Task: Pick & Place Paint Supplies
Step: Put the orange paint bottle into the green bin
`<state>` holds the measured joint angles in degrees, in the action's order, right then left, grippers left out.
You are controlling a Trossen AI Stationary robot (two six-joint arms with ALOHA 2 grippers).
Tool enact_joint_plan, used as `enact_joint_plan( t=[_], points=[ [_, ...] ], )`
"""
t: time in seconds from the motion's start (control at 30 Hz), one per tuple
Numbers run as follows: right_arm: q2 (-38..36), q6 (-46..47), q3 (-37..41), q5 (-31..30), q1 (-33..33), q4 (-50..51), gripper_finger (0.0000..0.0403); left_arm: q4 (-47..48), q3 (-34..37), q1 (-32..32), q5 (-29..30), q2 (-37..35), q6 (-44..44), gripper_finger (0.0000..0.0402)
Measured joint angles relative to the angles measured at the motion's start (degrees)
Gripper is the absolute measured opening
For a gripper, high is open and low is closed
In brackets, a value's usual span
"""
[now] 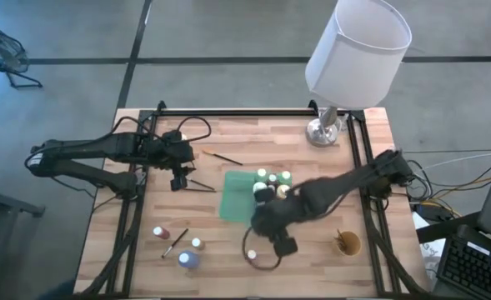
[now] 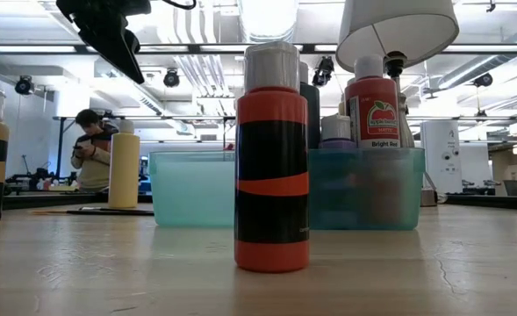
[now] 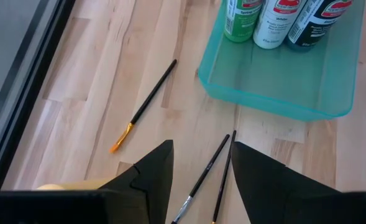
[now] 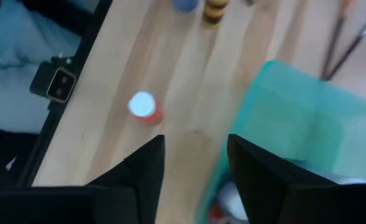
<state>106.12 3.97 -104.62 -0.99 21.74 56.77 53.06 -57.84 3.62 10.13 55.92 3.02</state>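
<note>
Just ahead of the left gripper (image 3: 198, 180), whose fingers stand parted and empty, two thin brushes (image 3: 209, 174) are seen lying side by side on the wood, near the teal bin (image 3: 276, 87) that holds bottles. A third brush (image 3: 144, 106) lies apart. Over that bin's near edge the right gripper (image 4: 195, 168) hangs, likewise parted with nothing held. A red bottle (image 4: 144, 107) is left standing beyond it. If both brushes are pinched together, one may slip free.

Green bin (image 1: 238, 198) partly hidden under blurred right arm; lamp shade (image 2: 397, 26) cut off at top.
</note>
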Motion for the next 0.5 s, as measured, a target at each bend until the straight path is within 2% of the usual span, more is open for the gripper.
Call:
enact_joint_plan(
  t=[0.23,0.37,0.5],
  points=[
    [7.2,2.7,-0.2,-0.5,5.1,-2.1,0.0213,0.0,0.0,0.0,0.0,0.0,0.0,0.0168],
    [10.8,3.3,-1.9,-0.5,6.6,-1.7,0.0219,0.0,0.0,0.0,0.0,0.0,0.0,0.0168],
    [11.8,9.7,-1.8,-0.8,8.1,-1.5,0.0211,0.0,0.0,0.0,0.0,0.0,0.5,0.0168]
  ],
)
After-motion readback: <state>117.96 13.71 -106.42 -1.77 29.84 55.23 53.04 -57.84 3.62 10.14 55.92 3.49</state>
